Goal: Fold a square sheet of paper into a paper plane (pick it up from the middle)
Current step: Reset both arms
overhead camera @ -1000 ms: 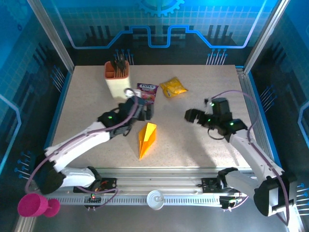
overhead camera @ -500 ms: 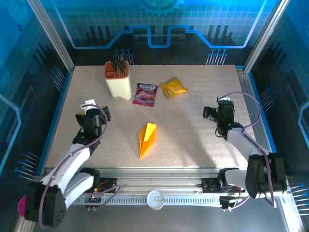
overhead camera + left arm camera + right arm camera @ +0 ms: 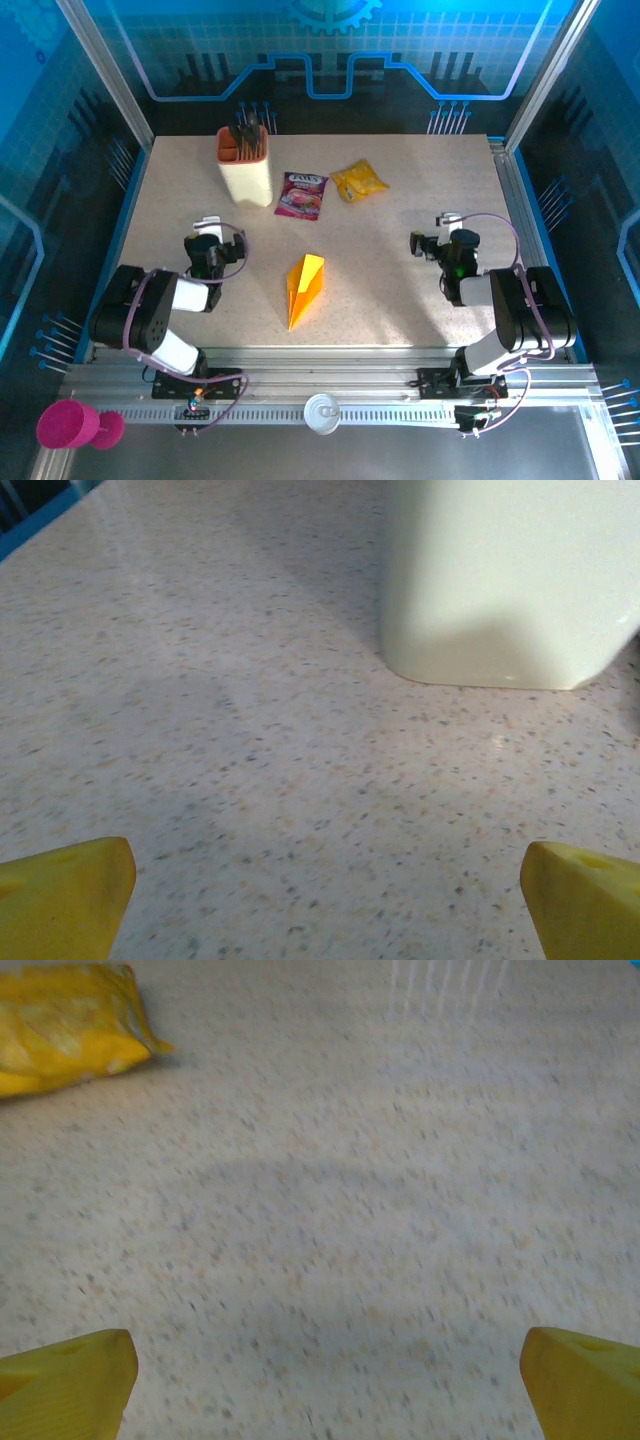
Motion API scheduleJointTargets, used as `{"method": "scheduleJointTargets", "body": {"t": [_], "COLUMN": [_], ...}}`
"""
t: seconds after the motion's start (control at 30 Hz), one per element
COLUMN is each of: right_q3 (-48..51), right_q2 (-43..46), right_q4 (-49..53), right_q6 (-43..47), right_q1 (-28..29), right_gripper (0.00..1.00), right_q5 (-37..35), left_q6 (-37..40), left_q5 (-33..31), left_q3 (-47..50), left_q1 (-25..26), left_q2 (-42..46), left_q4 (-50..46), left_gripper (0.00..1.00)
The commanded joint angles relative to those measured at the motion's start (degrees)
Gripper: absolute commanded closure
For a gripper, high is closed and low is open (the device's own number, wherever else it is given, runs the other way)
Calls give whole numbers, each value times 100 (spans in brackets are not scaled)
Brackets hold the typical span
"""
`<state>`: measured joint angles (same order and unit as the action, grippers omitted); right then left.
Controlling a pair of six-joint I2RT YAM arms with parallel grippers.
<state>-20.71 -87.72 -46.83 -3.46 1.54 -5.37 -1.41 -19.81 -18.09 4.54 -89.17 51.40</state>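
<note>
The square sheet of paper lies folded as a narrow orange-yellow paper plane (image 3: 303,288) at the table's middle front, its point toward the near edge. Nothing touches it. My left gripper (image 3: 212,232) is at the left, well to the left of the plane. It is open, with its yellow fingertips (image 3: 70,890) wide apart over bare tabletop (image 3: 300,780). My right gripper (image 3: 437,232) sits at the right, well to the right of the plane. It is also open, its fingertips (image 3: 585,1370) spread with only table between them.
A beige holder (image 3: 245,168) with dark utensils stands at the back left and looms ahead of the left gripper (image 3: 500,580). A purple printed packet (image 3: 303,193) and a crinkled yellow snack packet (image 3: 358,181) lie behind the plane. The snack packet (image 3: 65,1025) lies ahead-left of the right gripper.
Both arms have moved outward to the left and right and come down lower. The plane has not moved. Both grippers stay open.
</note>
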Motion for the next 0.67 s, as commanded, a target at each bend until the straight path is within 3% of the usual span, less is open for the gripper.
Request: {"method": "scheduleJointTargets", "body": {"t": [0.0, 0.1, 0.17, 0.57, 0.63], "right_q3": [-259, -267, -278, -280, -106], "right_q2": [-4, 4, -21, -12, 2], "right_q4": [-283, -262, -279, -273, -592], "right_q6": [219, 270, 367, 345, 247], "right_q1": [10, 73, 301, 204, 334], "right_gripper": [1, 1, 1, 1, 1], "right_q5": [341, 222, -253, -29, -753], "left_q6": [108, 9, 10, 82, 88], "left_q5": [525, 721, 720, 733, 729], "left_q3": [-303, -347, -345, -323, -314], "left_q1": [-169, -295, -290, -242, -242], "left_q2": [-35, -15, 4, -4, 2], "left_q4": [409, 293, 257, 330, 326], "left_gripper": [0, 0, 0, 0, 0]}}
